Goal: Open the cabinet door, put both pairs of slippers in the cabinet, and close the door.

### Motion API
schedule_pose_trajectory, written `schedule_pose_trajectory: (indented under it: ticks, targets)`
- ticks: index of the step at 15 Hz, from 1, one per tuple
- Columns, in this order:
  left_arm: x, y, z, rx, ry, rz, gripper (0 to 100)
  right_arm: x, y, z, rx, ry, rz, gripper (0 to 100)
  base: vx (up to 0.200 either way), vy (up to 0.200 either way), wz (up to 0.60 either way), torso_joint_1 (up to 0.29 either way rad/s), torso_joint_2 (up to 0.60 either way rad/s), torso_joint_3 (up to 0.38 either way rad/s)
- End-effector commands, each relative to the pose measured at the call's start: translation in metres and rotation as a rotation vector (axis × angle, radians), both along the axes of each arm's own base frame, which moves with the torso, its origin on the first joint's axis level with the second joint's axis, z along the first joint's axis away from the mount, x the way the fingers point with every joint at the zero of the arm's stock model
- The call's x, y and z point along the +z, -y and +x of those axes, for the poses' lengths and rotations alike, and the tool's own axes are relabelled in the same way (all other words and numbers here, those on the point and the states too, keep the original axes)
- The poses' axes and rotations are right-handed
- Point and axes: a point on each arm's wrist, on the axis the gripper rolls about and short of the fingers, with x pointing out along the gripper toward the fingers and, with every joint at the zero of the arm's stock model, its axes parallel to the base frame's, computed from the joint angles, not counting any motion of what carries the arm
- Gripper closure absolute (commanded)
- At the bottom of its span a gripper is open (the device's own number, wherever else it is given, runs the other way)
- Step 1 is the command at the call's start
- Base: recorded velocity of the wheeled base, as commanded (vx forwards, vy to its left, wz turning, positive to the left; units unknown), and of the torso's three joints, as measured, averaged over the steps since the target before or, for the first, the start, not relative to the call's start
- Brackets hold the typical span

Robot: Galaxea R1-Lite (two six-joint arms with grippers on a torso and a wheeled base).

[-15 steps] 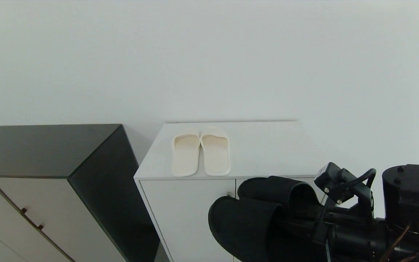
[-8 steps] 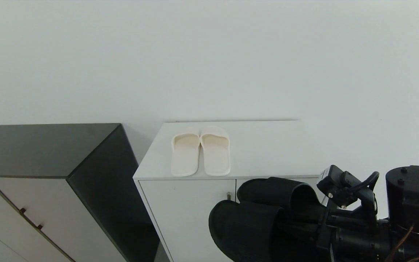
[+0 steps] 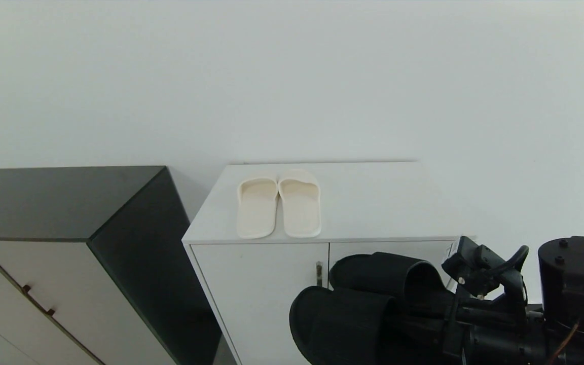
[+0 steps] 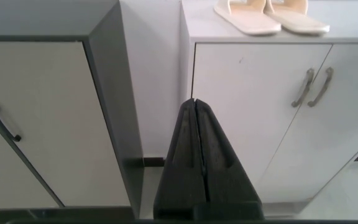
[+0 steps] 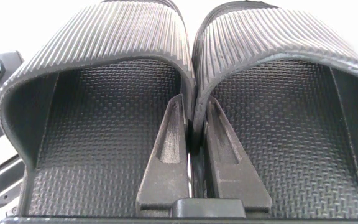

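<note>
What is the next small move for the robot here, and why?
Probably the left gripper, shut and empty, should open and advance to a door handle: the white cabinet is closed, and the right gripper clamps the black slippers.

Plain white wall (image 3: 292,76); dark-topped drawer unit (image 3: 69,203) on L, dark handles.

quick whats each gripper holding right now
Left gripper: closed, empty.
Right gripper: closed on the pair of black ribbed rubber slippers, pinching their inner walls together.
</note>
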Motion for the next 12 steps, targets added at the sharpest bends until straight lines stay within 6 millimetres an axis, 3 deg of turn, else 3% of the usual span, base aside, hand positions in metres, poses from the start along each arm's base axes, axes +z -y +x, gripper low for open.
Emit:
schedule_pose_trajectory:
  ticks: [1,6,7,12]
  targets:
    - [0.0000,0.0000,0.0000,0.000,0.000,0.000,100,-0.0004,-0.0006,-0.0004,0.003,-0.001,-0.001,100,0.000,0.000,0.00,-0.207,0.48,0.271]
    - [0.0000,0.0000,0.0000,0.000,0.000,-0.003,100,-0.0002,0.0002,-0.0044,0.013,0.001,0.001,100,0.000,0.000,0.00,-0.225,0.54,0.312]
    - [0.0000,0.0000,0.0000,0.000,0.000,-0.005,0,-0.0002,-0.0003,-0.0049,0.014,0.002,0.001,100,0.000,0.000,0.00,-0.227,0.55,0.315]
    - [0.0000,0.0000,0.0000,0.000,0.000,0.001,0,-0.0005,-0.0012,-0.0086,0.034,0.015,-0.008,100,0.000,0.000,0.00,-0.207,0.52,0.320]
